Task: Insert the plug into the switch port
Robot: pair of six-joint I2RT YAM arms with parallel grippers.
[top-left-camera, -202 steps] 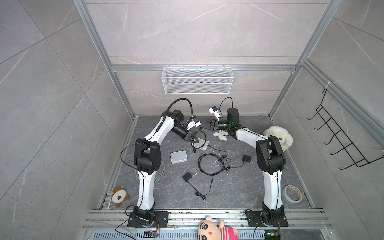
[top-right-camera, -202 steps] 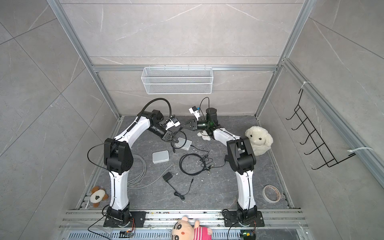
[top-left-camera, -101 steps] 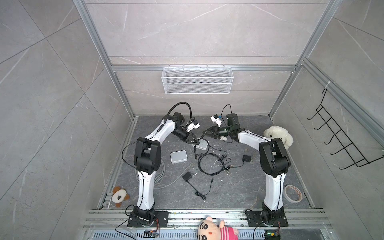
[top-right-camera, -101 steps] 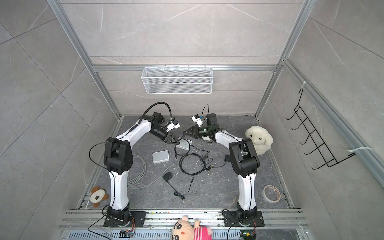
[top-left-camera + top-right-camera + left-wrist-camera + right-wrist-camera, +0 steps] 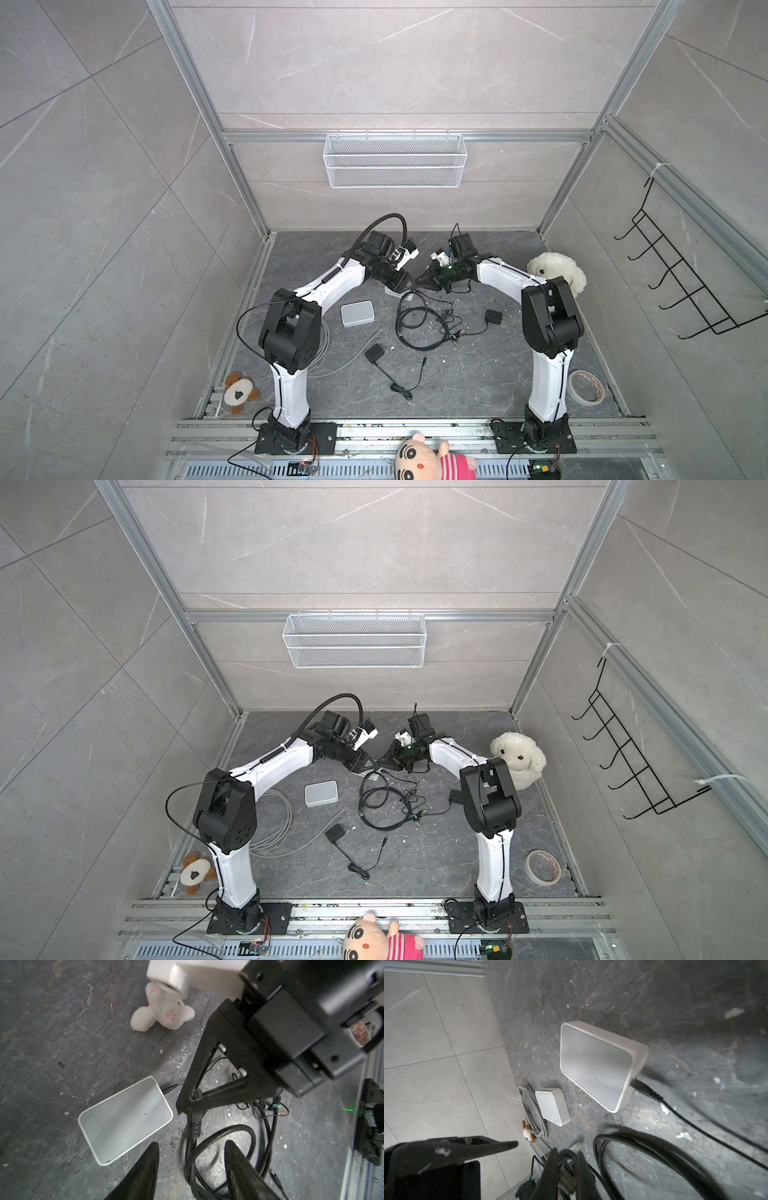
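Left wrist view: left end effector (image 5: 191, 1147) gapes empty; right end effector (image 5: 188, 1103) pinches the plug (image 5: 194, 1126) near the switch (image 5: 124, 1118).

Overhead stereo pair, wrist views share switch (image 5: 124, 1118)

Both top views were bright and evenly lit from overhead, with only short, soft shadows under the arms on the dark surface (image 5: 457, 386). Wide-angle distortion made the aluminium frame posts (image 5: 199, 104) splay outward. The wrist views were dimmer. In the left wrist view the left pincer (image 5: 191, 1145) was out of focus, the plug (image 5: 194, 1124) was slightly smeared, and a small green glow (image 5: 347, 1109) flared. In the right wrist view the right pincer (image 5: 566, 1157) was a dark blur, the white switch (image 5: 596, 1064) cast a soft shadow, and the surface beyond it turned murky.
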